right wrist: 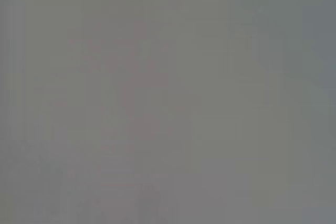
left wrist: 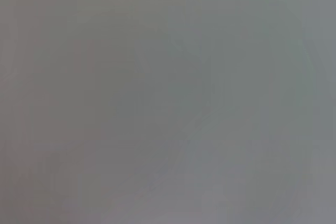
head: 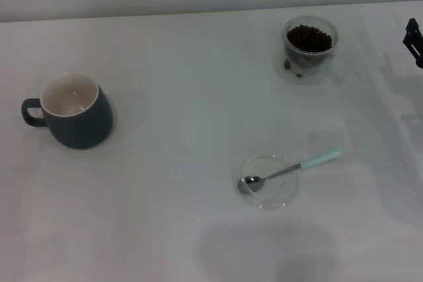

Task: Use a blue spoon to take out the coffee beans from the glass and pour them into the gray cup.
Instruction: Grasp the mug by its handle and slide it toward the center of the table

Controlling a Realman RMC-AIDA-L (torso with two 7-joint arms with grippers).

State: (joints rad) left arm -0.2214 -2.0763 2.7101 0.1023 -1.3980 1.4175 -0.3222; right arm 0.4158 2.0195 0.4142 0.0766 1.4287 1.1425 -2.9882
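In the head view the blue spoon (head: 294, 168) lies with its silver bowl in a flat clear glass saucer (head: 268, 183) and its pale blue handle pointing right and away. The glass (head: 309, 47) stands at the far right and holds a heap of dark coffee beans (head: 308, 37). The gray cup (head: 74, 110) stands upright at the left, its handle to the left and its white inside showing. A black part of my right gripper (head: 413, 41) shows at the right edge, to the right of the glass and apart from it. My left gripper is out of view.
Everything stands on a white table (head: 185, 77) whose far edge meets a pale wall. Both wrist views show only a plain grey field.
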